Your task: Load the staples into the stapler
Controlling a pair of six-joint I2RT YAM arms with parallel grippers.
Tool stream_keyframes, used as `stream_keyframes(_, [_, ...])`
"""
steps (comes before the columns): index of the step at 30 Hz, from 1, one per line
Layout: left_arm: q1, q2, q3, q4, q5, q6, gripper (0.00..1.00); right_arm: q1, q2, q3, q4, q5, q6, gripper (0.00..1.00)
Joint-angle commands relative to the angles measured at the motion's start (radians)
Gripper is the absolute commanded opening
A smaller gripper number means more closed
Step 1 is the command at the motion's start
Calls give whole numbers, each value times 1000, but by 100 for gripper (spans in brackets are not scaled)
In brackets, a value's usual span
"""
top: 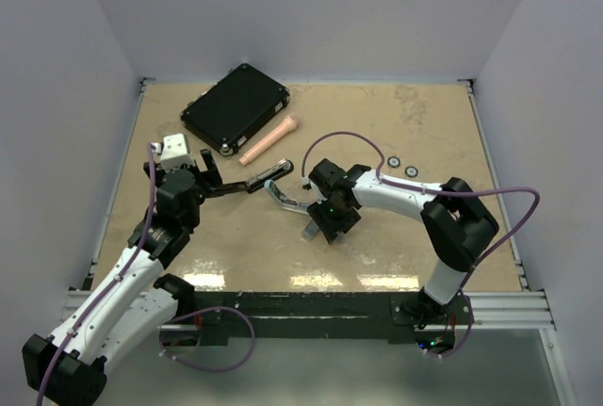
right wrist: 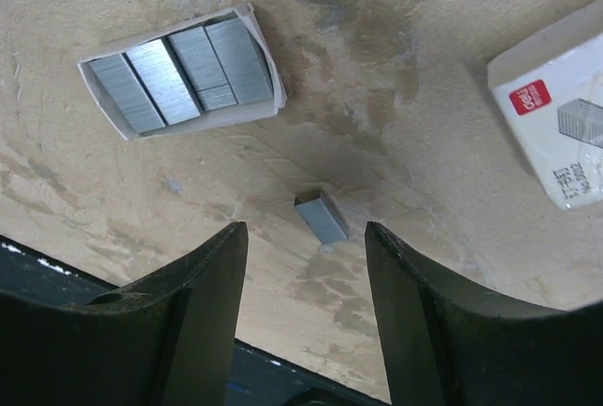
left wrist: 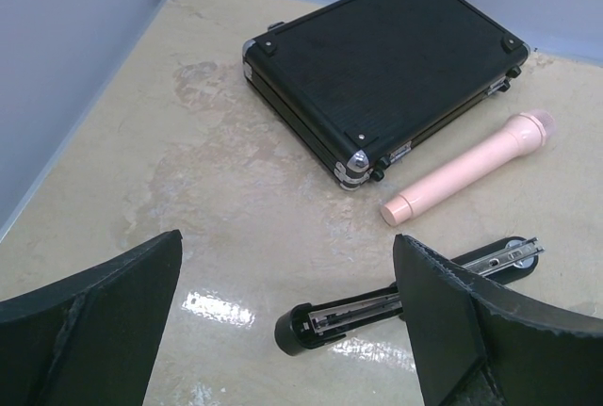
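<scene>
One short strip of staples [right wrist: 321,217] lies loose on the tabletop [right wrist: 424,95], between the parted, empty fingers of the right hand [right wrist: 303,236], seemingly lined up for a pinch. At the opened stapler's [left wrist: 339,316] nine o'clock, the left hand [left wrist: 287,241] hovers wide, probably to steady it.

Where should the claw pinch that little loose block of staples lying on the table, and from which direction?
Probably across its two opposite side faces, coming straight down from above. The staples lie flat and low on the table, so only those short upright sides offer the fingers a hold. The right gripper hangs over them with its jaws open.
</scene>
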Motion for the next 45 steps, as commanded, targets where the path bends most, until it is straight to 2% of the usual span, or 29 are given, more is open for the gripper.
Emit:
stream_keyframes(1, [7, -1, -2, 51, 7, 3, 98, -5, 20, 14, 33, -31, -7, 57])
stream_keyframes(21, [9, 4, -2, 53, 29, -1, 97, 6, -1, -46, 28, -94, 30, 50])
stream_keyframes(30, [9, 2, -2, 53, 32, -2, 97, 22, -11, -9, 33, 45, 93, 41])
stream_keyframes(45, [9, -2, -2, 51, 32, -1, 97, 55, 25, 20, 22, 85, 107, 36])
